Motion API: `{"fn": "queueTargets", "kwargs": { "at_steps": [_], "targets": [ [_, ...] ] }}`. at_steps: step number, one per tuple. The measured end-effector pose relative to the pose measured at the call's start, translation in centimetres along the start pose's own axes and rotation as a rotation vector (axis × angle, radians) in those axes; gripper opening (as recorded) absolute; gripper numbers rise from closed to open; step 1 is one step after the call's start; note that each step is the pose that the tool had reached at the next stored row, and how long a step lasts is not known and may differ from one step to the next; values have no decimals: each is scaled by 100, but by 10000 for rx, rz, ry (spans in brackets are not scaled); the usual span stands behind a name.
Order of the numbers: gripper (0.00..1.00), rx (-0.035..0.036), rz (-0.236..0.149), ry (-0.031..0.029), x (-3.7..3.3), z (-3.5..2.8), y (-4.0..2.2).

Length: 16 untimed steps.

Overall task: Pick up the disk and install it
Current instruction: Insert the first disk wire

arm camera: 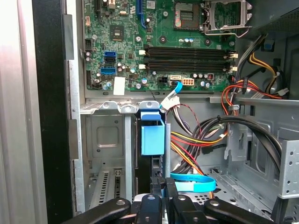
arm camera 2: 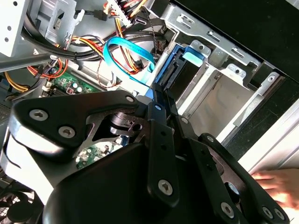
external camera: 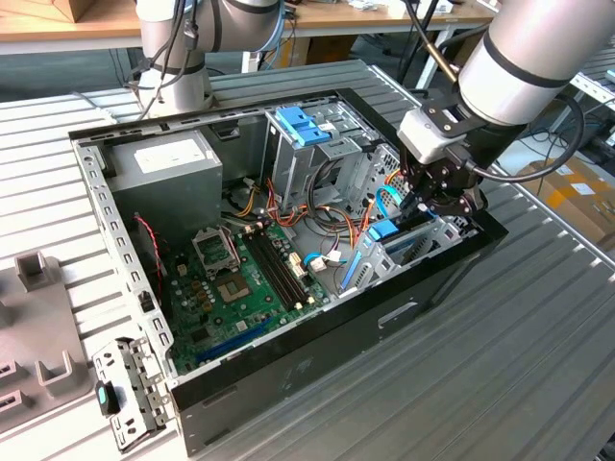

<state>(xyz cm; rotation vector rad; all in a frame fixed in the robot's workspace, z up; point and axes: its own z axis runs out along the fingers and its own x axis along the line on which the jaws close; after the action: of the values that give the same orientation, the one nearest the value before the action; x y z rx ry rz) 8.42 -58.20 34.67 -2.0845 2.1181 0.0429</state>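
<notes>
One gripper (arm camera: 163,183), fingers drawn together w/ barely a slit between them, tips at the near edge of the disk (arm camera: 153,137). Can't tell if they nip its plastic frame or just press on it. One disk: it stands on edge, light-blue frame showing, set in the grey metal bay (arm camera: 107,140) at the case corner on the exterior view's right. It looks nearly seated.

Handling, as a judgement: rigid, dense for its size, smooth-sided so apt to slip, and shock-sensitive. Best held by the framed long edges, not the flat faces or connector end.

Just beyond: one light-blue flat cable (arm camera: 191,183) looping beside the bay, plus a tangle of red/yellow/black wires (arm camera: 196,140), uncounted. Further: one green mobo (arm camera: 140,28) w/ one CPU socket (arm camera: 226,16).

Furthest, in the exterior view: one blue latch (external camera: 303,125) atop the drive cage (external camera: 327,158), one grey PSU box (external camera: 163,163), one robot arm (external camera: 533,58).
</notes>
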Motion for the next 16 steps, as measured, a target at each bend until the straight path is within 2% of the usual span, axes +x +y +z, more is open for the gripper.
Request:
{"fn": "queueTargets", "kwargs": {
  "at_steps": [4,7,9,11,16],
  "targets": [
    [16,0,0,-6,-1,-5,-1],
    [16,0,0,-1,-7,-51,-5],
    [16,1,1,-8,-7,-53,-5],
    [16,5,2,-38,-6,-55,-5],
    [16,8,3,-42,-4,-45,-2]
  ]
}}
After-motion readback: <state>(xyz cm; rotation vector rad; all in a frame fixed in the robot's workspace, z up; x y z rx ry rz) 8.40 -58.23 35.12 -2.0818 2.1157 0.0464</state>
